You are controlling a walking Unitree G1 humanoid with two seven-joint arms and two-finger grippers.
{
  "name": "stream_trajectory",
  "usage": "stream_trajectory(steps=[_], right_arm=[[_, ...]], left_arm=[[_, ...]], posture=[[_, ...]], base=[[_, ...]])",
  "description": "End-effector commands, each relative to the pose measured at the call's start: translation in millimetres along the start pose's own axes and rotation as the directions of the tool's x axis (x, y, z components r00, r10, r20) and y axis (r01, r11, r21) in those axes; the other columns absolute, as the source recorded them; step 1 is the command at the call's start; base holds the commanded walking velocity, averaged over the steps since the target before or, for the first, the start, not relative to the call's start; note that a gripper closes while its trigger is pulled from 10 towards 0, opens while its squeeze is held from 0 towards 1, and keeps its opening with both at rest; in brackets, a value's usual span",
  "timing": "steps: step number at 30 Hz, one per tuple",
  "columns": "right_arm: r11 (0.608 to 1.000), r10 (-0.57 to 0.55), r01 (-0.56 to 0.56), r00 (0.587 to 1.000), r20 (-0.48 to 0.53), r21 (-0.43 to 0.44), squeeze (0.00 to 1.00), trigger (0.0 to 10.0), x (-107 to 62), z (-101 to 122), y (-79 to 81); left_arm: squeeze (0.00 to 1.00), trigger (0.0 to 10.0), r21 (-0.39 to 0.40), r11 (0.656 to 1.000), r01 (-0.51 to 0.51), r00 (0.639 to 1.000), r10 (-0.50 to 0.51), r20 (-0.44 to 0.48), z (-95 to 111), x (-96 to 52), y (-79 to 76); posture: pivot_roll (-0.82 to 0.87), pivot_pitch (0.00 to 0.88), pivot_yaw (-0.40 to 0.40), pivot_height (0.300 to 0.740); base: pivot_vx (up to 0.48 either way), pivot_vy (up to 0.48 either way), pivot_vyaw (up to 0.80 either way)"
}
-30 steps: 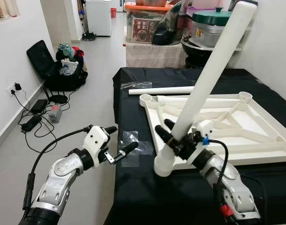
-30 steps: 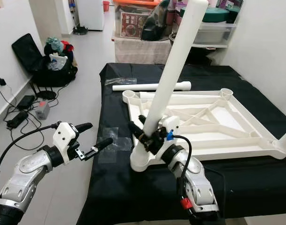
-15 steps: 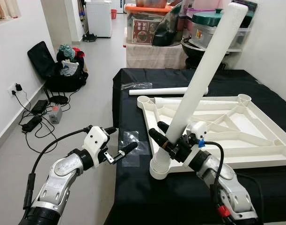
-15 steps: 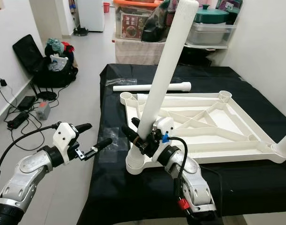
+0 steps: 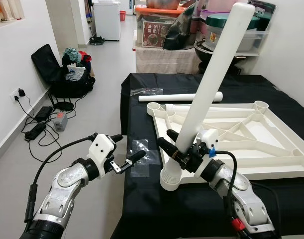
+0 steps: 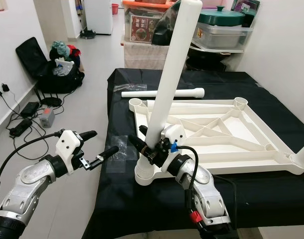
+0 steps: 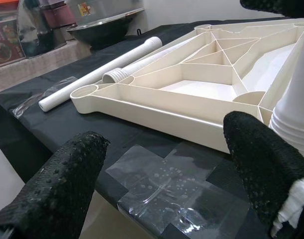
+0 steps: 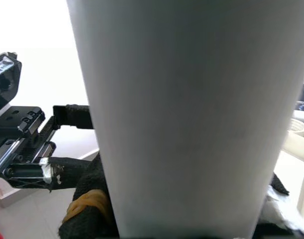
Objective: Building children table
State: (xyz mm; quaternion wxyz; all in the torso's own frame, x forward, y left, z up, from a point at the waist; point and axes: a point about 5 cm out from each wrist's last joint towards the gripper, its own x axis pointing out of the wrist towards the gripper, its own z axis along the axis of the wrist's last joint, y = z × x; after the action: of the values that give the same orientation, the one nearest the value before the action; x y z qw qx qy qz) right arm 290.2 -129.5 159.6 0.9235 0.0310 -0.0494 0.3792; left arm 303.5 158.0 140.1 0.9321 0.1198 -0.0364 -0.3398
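Note:
A white table top (image 5: 271, 164) lies upside down on the black-covered table (image 5: 156, 214). My right gripper (image 5: 167, 139) is shut on a long white table leg (image 5: 211, 74) near its lower part. The leg leans back to the right. Its ribbed lower end (image 5: 170, 179) rests at the table top's near-left corner. In the right wrist view the leg (image 8: 191, 114) sits close between the fingers. My left gripper (image 5: 131, 146) hangs open beside the table's left edge, over a clear plastic film (image 7: 166, 184), holding nothing. A second leg (image 5: 181, 96) lies behind the table top.
Another white leg (image 6: 303, 154) stands at the table top's near-right corner. On the floor to the left are a black bag with clothes (image 5: 67, 74) and cables by a wall socket (image 5: 42, 122). Storage boxes and pots (image 5: 161, 30) stand behind the table.
The leg in my right gripper has tipped slightly more upright, and its lower end has slid a little to the left along the table top's corner. My left arm has stayed put.

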Motion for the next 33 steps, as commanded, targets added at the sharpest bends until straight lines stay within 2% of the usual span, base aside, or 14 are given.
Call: stream_trajectory(steps=[1, 12, 21, 33], right_arm=[[0.998, -0.028, 0.035, 0.993, -0.118, 0.057, 0.00, 0.0, -4.7, -25.7, 0.1], [0.996, -0.057, 0.067, 0.987, -0.150, 0.060, 0.00, 0.0, -4.6, -30.6, -0.6], [0.998, -0.052, 0.054, 0.977, -0.208, 0.008, 0.00, 0.0, -4.7, -34.2, -3.9], [0.998, -0.059, 0.063, 0.976, -0.208, 0.011, 0.00, 0.0, -3.0, -33.2, -5.8]], left_arm=[[0.00, 10.0, -0.006, 1.000, -0.006, 1.000, 0.006, 0.002, -1.7, 1.1, 0.2], [0.00, 10.0, -0.011, 1.000, -0.008, 1.000, 0.008, 0.002, -1.9, 1.7, -0.3], [0.00, 10.0, -0.017, 1.000, -0.011, 1.000, 0.011, 0.005, -2.1, 3.1, -1.9], [0.00, 10.0, -0.020, 1.000, -0.012, 1.000, 0.012, 0.004, -2.9, 3.3, -2.7]], posture=[[0.05, 0.000, -0.073, 0.740], [0.05, 0.000, -0.075, 0.740], [0.05, 0.000, -0.080, 0.740], [0.05, 0.000, -0.083, 0.740]], base=[[0.000, 0.000, 0.00], [0.000, 0.000, 0.00], [0.000, 0.000, 0.00], [0.000, 0.000, 0.00]])
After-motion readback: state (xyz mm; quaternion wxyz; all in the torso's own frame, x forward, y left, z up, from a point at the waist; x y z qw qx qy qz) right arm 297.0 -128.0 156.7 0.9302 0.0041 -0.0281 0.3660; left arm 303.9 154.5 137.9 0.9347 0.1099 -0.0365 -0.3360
